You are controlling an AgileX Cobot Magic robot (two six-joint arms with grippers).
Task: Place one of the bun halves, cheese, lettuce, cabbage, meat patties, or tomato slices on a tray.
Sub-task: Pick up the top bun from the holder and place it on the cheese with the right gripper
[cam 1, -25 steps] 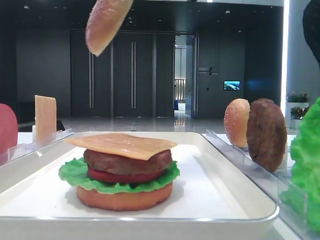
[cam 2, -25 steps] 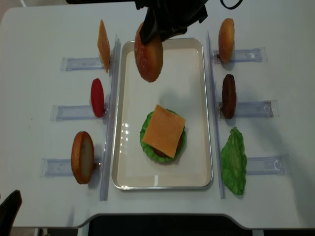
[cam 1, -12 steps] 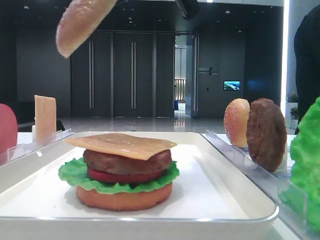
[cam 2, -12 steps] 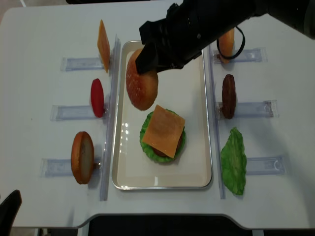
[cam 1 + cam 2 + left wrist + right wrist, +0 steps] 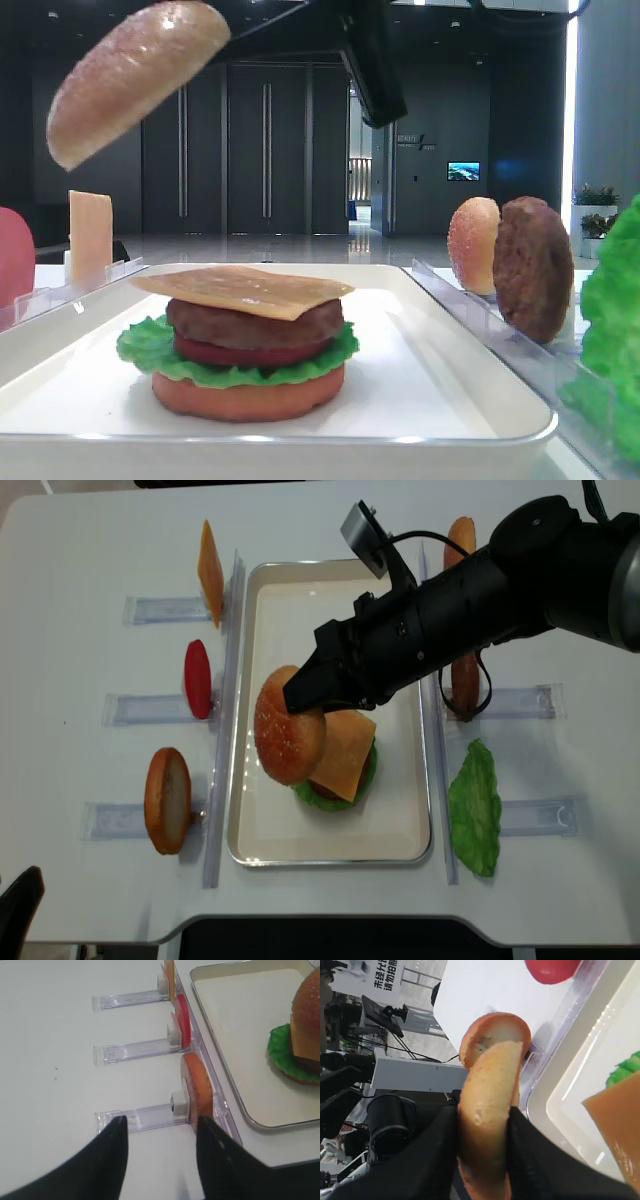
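The white table (image 5: pixel 90 550) is carrying the white tray (image 5: pixel 330 855) at its middle, with clear plastic racks (image 5: pixel 160 608) lying along both long sides. The right arm (image 5: pixel 520 570) is reaching diagonally across the tray from the upper right, and the right gripper (image 5: pixel 305 692) is clamping shut on the domed bun top (image 5: pixel 289 738), which is hanging tilted in the air above the left part of the tray, just left of the stack and not touching it. The stack (image 5: pixel 245 345) is sitting on the tray floor: flat bottom bun (image 5: pixel 248 394), lettuce (image 5: pixel 150 345), tomato slice (image 5: pixel 250 352), meat patty (image 5: pixel 255 323) and a cheese slice (image 5: pixel 245 288) lying uppermost. In the racks, a loose lettuce leaf (image 5: pixel 475 810), a spare patty (image 5: pixel 465 675) and a second bun (image 5: pixel 460 535) are standing on the right side; a cheese square (image 5: pixel 210 572), a red tomato disc (image 5: pixel 198 678) and a bun half (image 5: pixel 167 800) are standing on the left. The left gripper (image 5: pixel 160 1145) is hovering with jaws apart and holding nothing, above the table beside the nearest left rack
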